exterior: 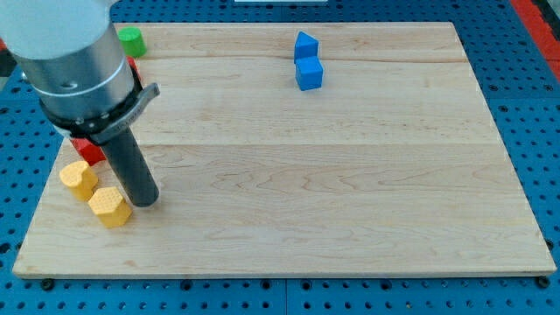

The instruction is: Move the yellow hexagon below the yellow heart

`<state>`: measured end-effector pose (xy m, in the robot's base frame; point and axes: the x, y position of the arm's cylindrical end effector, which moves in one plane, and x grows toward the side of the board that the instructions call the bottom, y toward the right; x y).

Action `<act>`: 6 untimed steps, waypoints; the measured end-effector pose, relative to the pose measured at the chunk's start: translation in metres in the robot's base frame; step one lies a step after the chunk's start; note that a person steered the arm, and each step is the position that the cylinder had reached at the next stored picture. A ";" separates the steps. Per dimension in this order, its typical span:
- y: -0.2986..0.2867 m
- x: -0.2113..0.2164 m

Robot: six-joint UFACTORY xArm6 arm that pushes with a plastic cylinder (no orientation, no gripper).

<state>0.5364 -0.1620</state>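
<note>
Wooden worktop (350, 192) on blue pegboard: the yellow hexagon (109, 206) sits near its lower left corner, just right of and below the yellow heart (78, 178). My tip (146, 201) touches the hexagon's right side; no hand shows, only the rod.

Yellow hexagon (109, 206) lies just below-right of the yellow heart (78, 178) (nearly touching), view's lower left.
</note>
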 end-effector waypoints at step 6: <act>-0.015 0.015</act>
<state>0.5519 -0.1774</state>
